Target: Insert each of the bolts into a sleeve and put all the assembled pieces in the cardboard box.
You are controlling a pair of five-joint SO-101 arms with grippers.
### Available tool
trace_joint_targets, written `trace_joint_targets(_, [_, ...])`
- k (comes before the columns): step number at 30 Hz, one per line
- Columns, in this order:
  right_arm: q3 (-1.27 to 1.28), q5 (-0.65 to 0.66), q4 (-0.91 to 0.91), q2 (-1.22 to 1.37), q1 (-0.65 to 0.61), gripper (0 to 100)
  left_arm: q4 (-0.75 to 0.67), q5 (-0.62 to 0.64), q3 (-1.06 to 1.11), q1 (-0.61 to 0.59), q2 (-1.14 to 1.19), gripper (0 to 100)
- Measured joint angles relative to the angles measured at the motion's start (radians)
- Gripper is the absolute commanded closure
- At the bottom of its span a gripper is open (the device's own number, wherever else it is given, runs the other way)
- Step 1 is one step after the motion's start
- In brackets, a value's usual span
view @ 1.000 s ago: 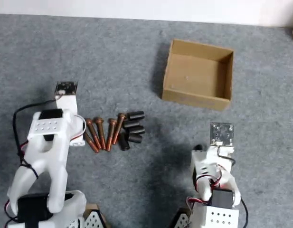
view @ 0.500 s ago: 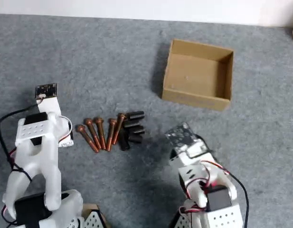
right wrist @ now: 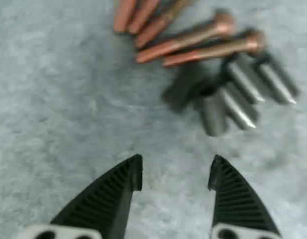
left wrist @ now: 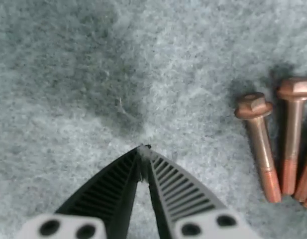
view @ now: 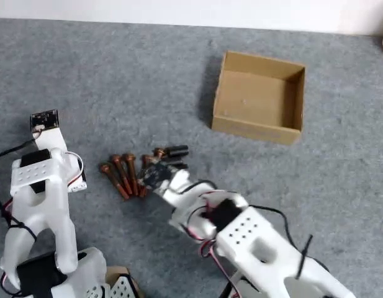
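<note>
Several copper bolts lie side by side on the grey carpet, with several black sleeves bunched just right of them. My right arm stretches in from the lower right, and its wrist covers part of the sleeves. My right gripper is open and empty, a short way from the sleeves and bolts. My left gripper is shut and empty over bare carpet, beside the bolt heads. The cardboard box stands open at the back right with nothing in it.
Grey carpet covers the table. My left arm stands at the left, a little apart from the bolts. A white wall edge runs along the far side. Open carpet lies between the parts and the box.
My right arm has swung left, to beside the sleeves. My left arm has drawn leftward, away from the bolts.
</note>
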Motion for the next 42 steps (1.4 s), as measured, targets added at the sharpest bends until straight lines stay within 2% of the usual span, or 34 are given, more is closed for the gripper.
trace_joint_targets(10, [-0.025,0.023,-0.132,0.193,-0.029,78.5,0.0,0.0,0.0,0.0,0.0,99])
trace_joint_targets(20, [-0.19,0.083,-0.15,0.405,0.002,78.5,-0.009,0.0,0.0,0.0,0.0,99])
trace_joint_targets(31, [-0.204,0.091,-0.203,0.437,0.129,78.5,-0.009,0.0,0.0,0.0,0.0,99])
trace_joint_targets(42, [-0.19,0.092,-0.224,0.448,0.135,78.5,-0.009,0.0,0.0,0.0,0.0,99])
